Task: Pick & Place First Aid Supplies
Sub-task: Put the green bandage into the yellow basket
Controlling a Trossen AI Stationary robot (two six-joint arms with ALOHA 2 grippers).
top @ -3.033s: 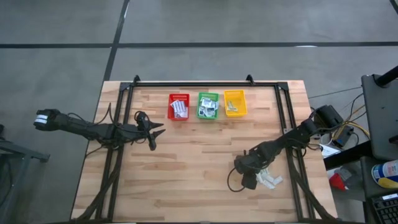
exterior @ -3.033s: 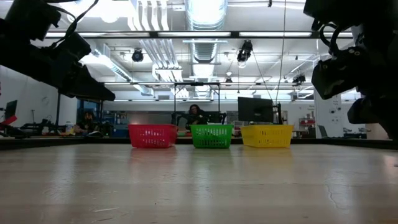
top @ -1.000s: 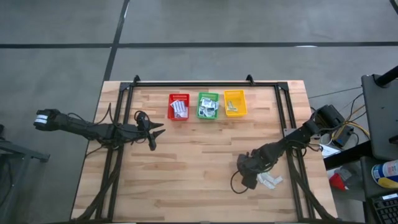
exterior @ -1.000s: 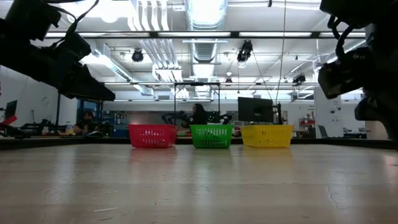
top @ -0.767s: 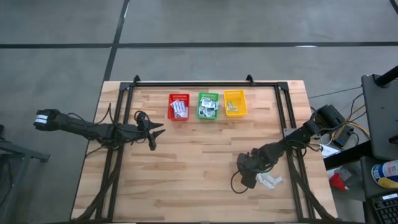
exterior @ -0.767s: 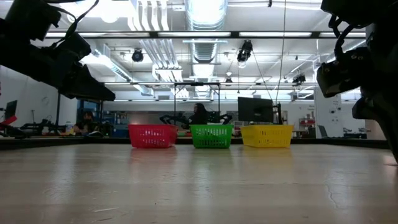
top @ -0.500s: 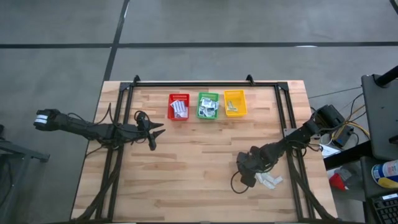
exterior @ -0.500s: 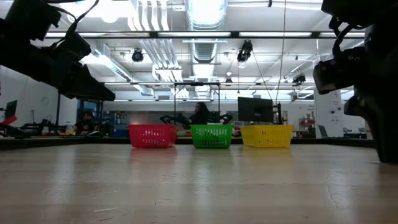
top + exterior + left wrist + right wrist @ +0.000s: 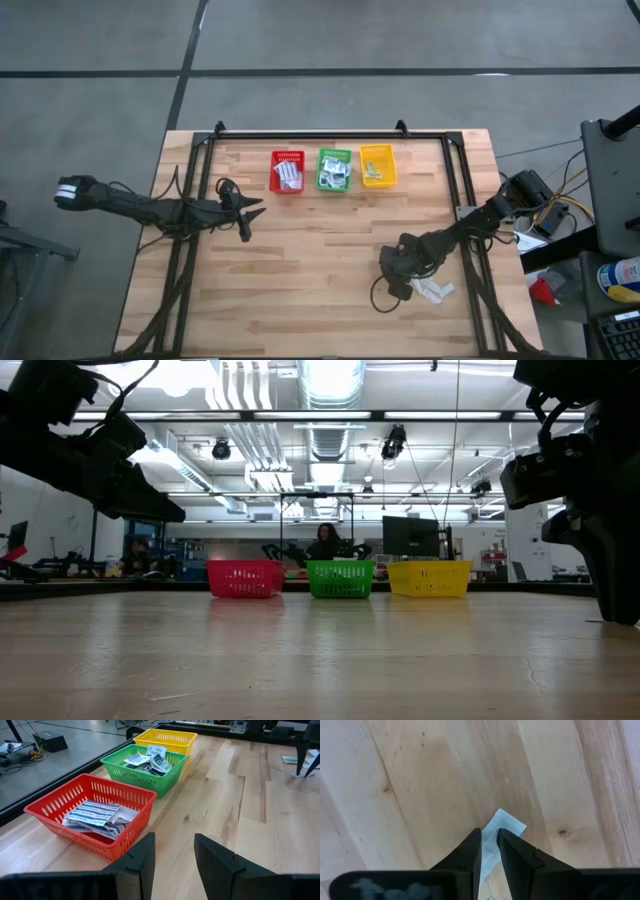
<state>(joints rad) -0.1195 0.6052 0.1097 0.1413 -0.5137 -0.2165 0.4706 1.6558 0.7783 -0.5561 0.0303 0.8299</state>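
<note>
1. Three baskets at the table's twelve o'clock edge: one red basket (image 9: 287, 172), one green basket (image 9: 334, 169), one yellow basket (image 9: 378, 166).
2. Two arms.
3. Packets (image 9: 432, 291) near four o'clock: number unclear.

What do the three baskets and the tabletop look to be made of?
The red basket, green basket and yellow basket look like moulded plastic: glossy, with slotted lattice walls. The table looks like jointed wood planks, pale, with visible grain and seams, probably sealed smooth.
</note>
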